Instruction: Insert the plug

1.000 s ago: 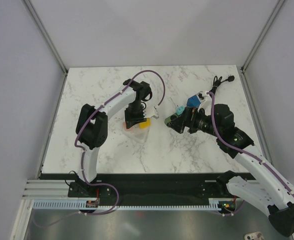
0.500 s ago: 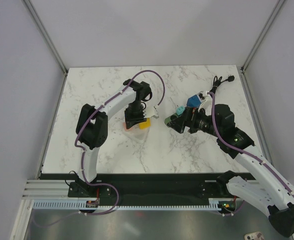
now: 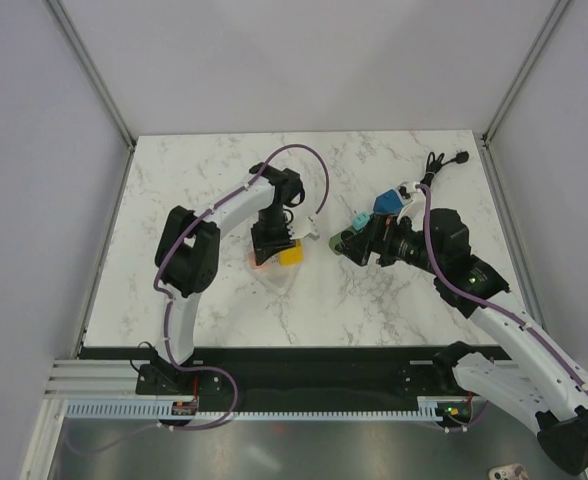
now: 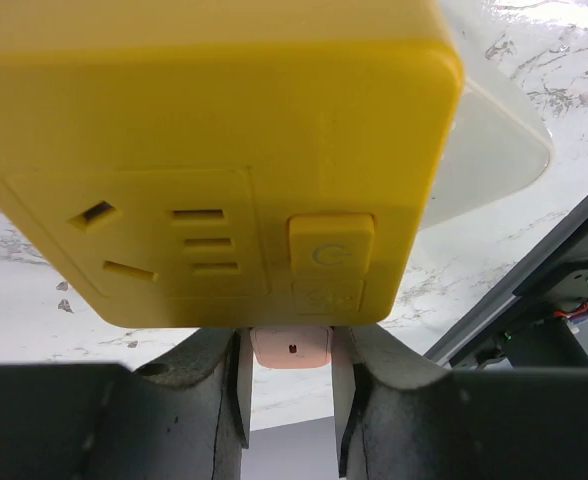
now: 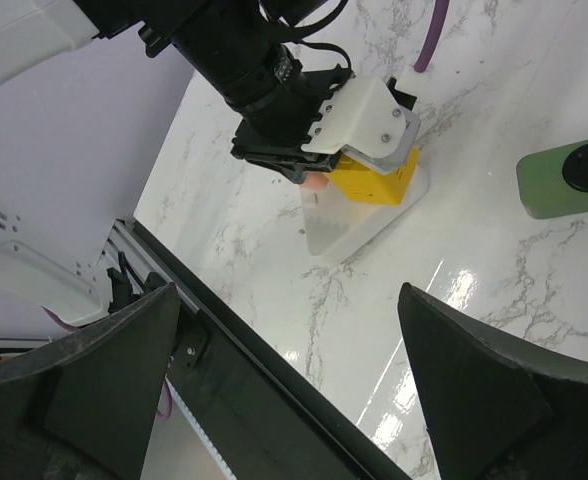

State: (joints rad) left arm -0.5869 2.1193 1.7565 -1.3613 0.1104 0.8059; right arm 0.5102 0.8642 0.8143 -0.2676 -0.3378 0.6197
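A yellow socket block (image 3: 290,254) rests on a translucent white base (image 3: 274,272) at mid-table. In the left wrist view the socket block (image 4: 214,160) fills the frame, its slots facing the camera. My left gripper (image 3: 267,250) is beside the block. Its fingers (image 4: 229,385) are closed on a small pink piece (image 4: 291,348) at the block's edge. My right gripper (image 3: 339,243) is wide open and empty (image 5: 289,400), to the right of the block. A black cord with a plug (image 3: 446,160) lies at the back right.
A green object (image 3: 348,239) lies by my right gripper and also shows in the right wrist view (image 5: 569,175). A teal piece (image 3: 357,219) and a blue piece (image 3: 384,203) lie behind it. The table's black front edge (image 5: 274,370) runs below the right fingers.
My left gripper and the yellow socket block have shifted slightly toward the near side. The right arm has barely moved.
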